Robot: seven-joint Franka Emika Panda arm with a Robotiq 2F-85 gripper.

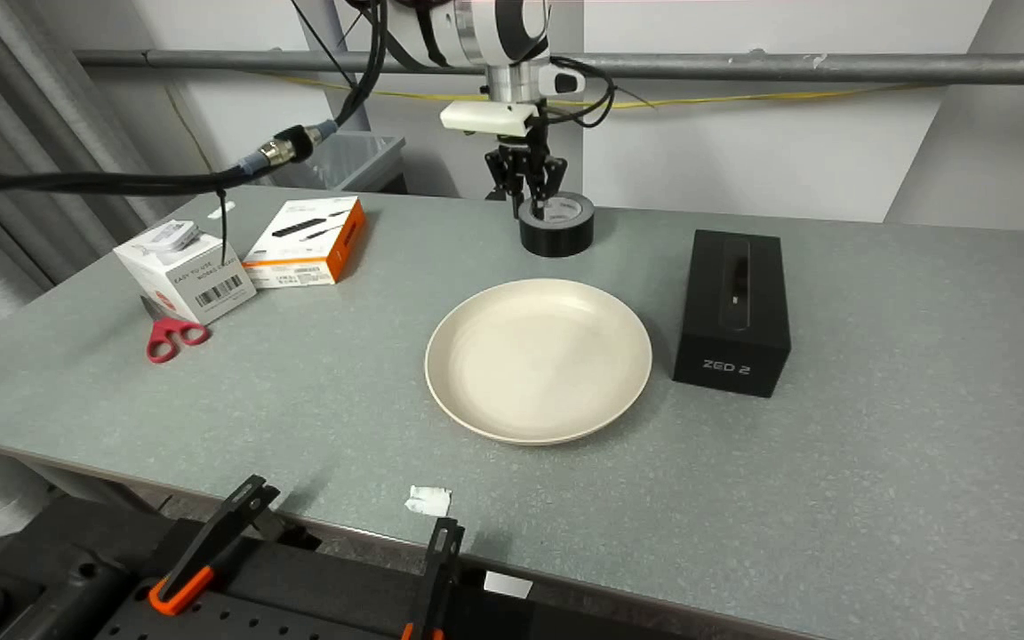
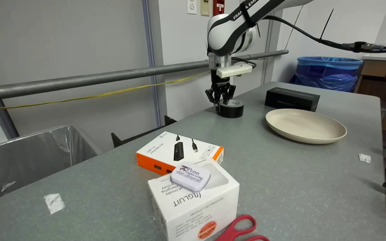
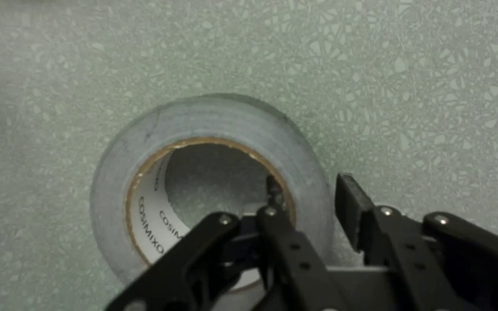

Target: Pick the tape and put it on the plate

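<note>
Tape (image 1: 558, 238) lies flat near the far edge of the grey table (image 1: 903, 427), and the gripper (image 1: 529, 213) points down over the left part of its ring in an exterior view. In the wrist view, the fingers (image 3: 351, 209) are a little apart with the ring's wall between them, one within the hollow centre, the other just outside; whether they press on it I cannot tell. Beyond the far edge, a metal pipe (image 1: 725, 67) runs along the wall (image 1: 743, 151) behind the gripper.

The plate (image 1: 539, 364) sits nearer, roughly straight in front of the tape, with a short strip of tabletop between its far rim and the ring. On the right, the black box (image 1: 734, 307) stands just beside the plate, across a narrow gap; past it the tabletop runs on broadly to the right. A wider stretch separates the plate from the orange-and-white box (image 1: 312, 229), white box (image 1: 201, 277) and red scissors (image 1: 172, 327) on the left. A white scrap (image 1: 428, 500) lies between the plate and the near edge.
</note>
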